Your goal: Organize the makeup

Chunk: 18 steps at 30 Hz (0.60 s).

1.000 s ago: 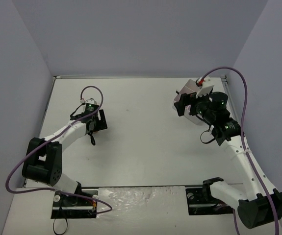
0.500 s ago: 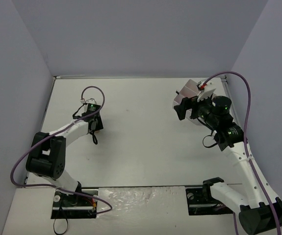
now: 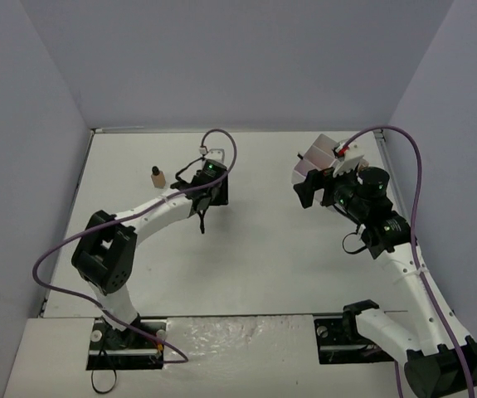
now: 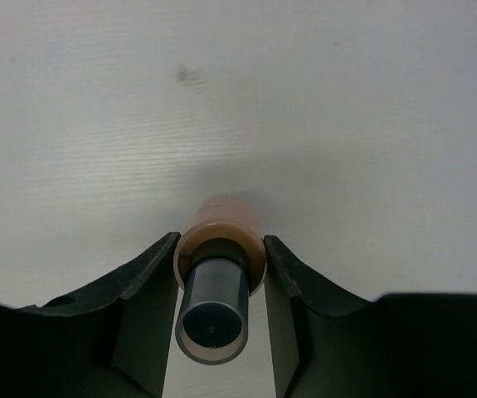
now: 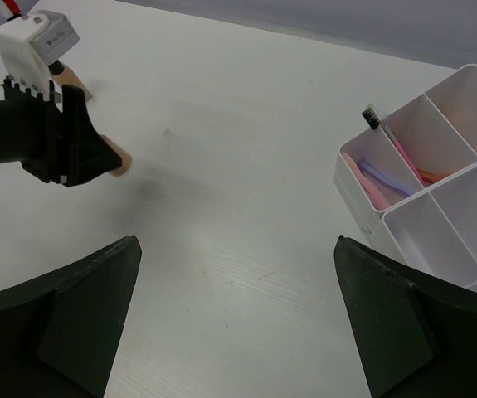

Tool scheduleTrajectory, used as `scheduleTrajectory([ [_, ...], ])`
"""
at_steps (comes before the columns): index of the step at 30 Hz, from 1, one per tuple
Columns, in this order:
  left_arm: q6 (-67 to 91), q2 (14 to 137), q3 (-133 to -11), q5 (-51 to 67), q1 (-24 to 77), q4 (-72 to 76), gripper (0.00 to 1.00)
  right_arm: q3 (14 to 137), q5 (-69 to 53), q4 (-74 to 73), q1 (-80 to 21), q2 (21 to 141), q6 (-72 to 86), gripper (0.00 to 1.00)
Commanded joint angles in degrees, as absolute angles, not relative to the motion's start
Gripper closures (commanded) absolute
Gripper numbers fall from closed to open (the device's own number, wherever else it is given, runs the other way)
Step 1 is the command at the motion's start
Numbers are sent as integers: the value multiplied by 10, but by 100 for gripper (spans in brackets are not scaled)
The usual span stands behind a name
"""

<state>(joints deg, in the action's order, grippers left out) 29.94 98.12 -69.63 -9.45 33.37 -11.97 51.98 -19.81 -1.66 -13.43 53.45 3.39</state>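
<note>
Since my left tool [image 4: 221,249] pinches the tan bottle [image 4: 220,217] across its shoulder, cap toward the wrist, it rides tilted above the surface [image 4: 346,99]. My right tool [image 5: 236,249] hangs spread beside the white tray [image 5: 361,199] at three o'clock, probably the bottle's destination, where pencils [image 5: 391,170] lie sorted.

A robot lab test cell: white table [image 3: 263,257] boxed by plain lilac-grey panels [image 3: 221,58], with a cabled left arm [image 3: 151,206] and right arm [image 3: 412,274] bolted on.
</note>
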Motion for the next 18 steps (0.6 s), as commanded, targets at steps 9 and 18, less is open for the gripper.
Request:
scheduleTrajectory([
  [9,284,1112,-835,-99,449,-119,92,504,-198,11,-137,529,48,0],
  [18,280,1121,-843,-107,465,-129,36,508,-186,3,-137,536,44,0],
])
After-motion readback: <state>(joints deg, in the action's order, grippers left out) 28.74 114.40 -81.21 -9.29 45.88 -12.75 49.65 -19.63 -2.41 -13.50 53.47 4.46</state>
